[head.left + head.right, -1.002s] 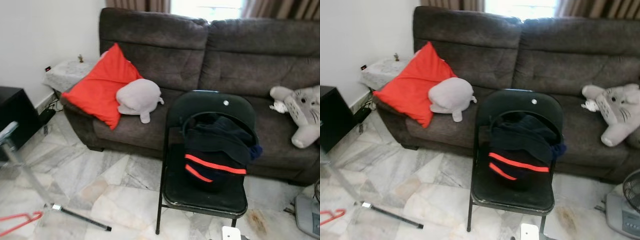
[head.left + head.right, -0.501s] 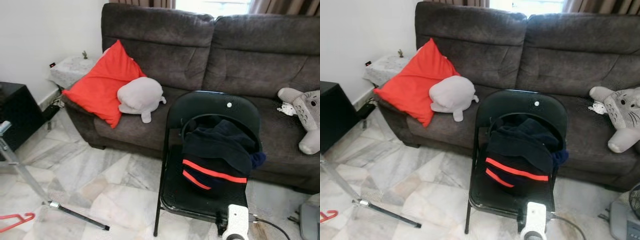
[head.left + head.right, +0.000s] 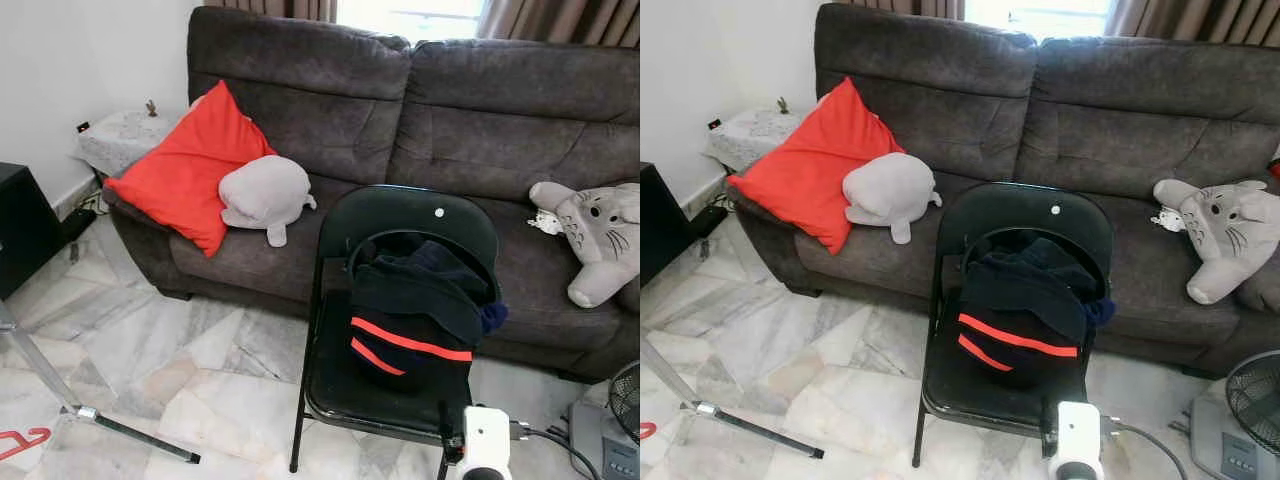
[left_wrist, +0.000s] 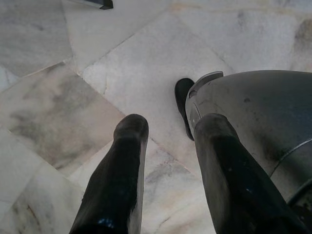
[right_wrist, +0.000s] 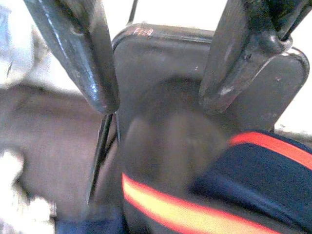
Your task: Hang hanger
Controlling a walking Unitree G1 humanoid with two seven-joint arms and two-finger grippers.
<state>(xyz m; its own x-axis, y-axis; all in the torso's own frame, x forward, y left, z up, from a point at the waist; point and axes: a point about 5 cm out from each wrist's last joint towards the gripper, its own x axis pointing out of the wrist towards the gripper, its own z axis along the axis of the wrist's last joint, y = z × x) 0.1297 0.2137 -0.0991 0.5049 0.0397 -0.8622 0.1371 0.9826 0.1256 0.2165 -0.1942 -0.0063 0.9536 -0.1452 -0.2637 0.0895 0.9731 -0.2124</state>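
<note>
A red hanger (image 3: pixel 22 442) hangs above the marble floor at the far left, beside the silver leg of a stand (image 3: pixel 40 380). A black folding chair (image 3: pixel 400 215) stands before the sofa with a dark garment (image 3: pixel 415 320) with orange-red stripes heaped on its seat. My right arm's white wrist (image 3: pixel 485 440) is low in front of the chair. In the right wrist view my right gripper (image 5: pixel 158 97) is open, facing the chair seat and the striped garment, with nothing between its fingers. My left gripper (image 4: pixel 170 129) hangs open over the floor tiles.
A dark brown sofa (image 3: pixel 480 110) holds a red cushion (image 3: pixel 185 170), a grey plush (image 3: pixel 262 195) and a grey cat-like plush (image 3: pixel 595 235). A black cabinet (image 3: pixel 20 225) stands at left. A fan (image 3: pixel 1255 400) sits at the lower right. Bare floor lies left of the chair.
The camera has shifted, so the whole scene sits a little differently. My right arm's white wrist has come up into view in front of the chair seat.
</note>
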